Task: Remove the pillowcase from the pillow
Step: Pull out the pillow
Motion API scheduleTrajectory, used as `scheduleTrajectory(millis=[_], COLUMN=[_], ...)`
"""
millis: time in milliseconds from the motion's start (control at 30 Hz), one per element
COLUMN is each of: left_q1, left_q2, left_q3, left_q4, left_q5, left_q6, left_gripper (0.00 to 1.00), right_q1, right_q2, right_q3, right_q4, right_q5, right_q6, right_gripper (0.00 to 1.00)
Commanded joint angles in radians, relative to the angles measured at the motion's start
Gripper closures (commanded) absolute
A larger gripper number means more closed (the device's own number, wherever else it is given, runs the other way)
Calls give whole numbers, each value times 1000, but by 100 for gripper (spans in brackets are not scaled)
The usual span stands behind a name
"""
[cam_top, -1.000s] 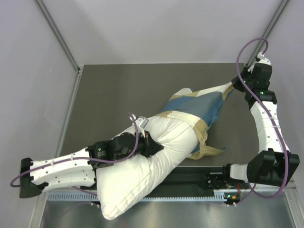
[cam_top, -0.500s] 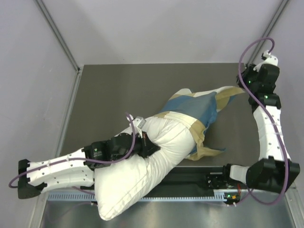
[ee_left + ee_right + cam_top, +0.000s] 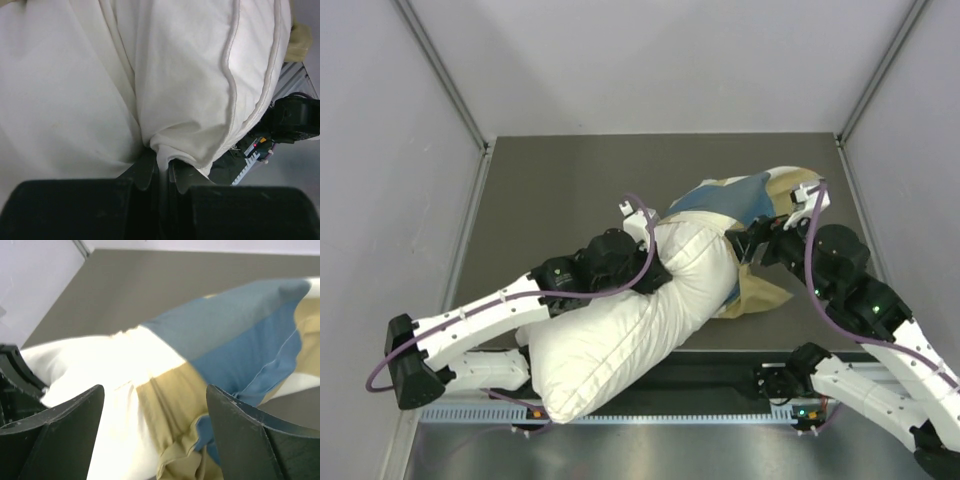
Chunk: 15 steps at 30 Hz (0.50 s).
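Top external view: the pillow (image 3: 620, 340) lies slantwise on the desk (image 3: 550, 190), its long axis running from a near-left end by the arm bases up to a far-right end. The pillowcase (image 3: 735, 195) is bunched over that far-right end only. Its tan hem crosses the pillow about two thirds of the way up, a loose flap spills onto the desk beside the pillow's right flank, and the rest of the pillow is bare white.

The left pincer (image 3: 655, 268) sits on the pillow's middle, just short of the hem. In the left wrist view its jaws are pressed together on a pinched fold of the white pillow fabric, not on the checked cloth.

The right pincer (image 3: 745, 245) hangs at the pillow's right flank, right by the hem and the flap. Its jaws stand wide apart with nothing between them, and the right wrist view looks down past both fingers onto the tan and blue checks.

The right arm is clearly the nearer one to the pillowcase. My judgement is that the coming move turns on this: the cover has to travel along the pillow's long axis, off the far-right end, while the left grip anchors the pillow.

The desk is dark, matte and flat, and I expect cloth to slide on it readily. Beyond the pillow's far-right end little desk remains before the wall (image 3: 910, 180); there is more open desk off the pillow's left flank.
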Motion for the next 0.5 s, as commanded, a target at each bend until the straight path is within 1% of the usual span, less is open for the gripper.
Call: scheduleTrajectory(millis=[0,33,167,300,333,400,433,467], left_q1=[79,88,122,130,131,131,131,133], left_q2=[32,30,23,17,14,0,-5,-13], left_q3=[22,22,25,33,31,20,16,10], left_q4=[-21,-21,-26,-44,-52,-55,-57,-58], left_q5=[-112,-100,-72,-62,-62,-55,-55,-55], left_q6=[99,103,119,131,133,131,131,131], left_gripper=[100,100,100,100,100,100,100,100], right_q1=[94,144,229,248,248,248,246,248], right_q2=[20,20,72,134,158,178,193,203], right_q3=[-1,-13,-43,-57,-55,-52,-49,-41], right_q4=[-63,-61,-100,-118,-124,-132,-136,-140], right_q5=[148,189,304,410,474,548,624,658], right_q6=[31,31,31,43,52,89,101,106], right_gripper=[18,17,17,16,16,17,17,18])
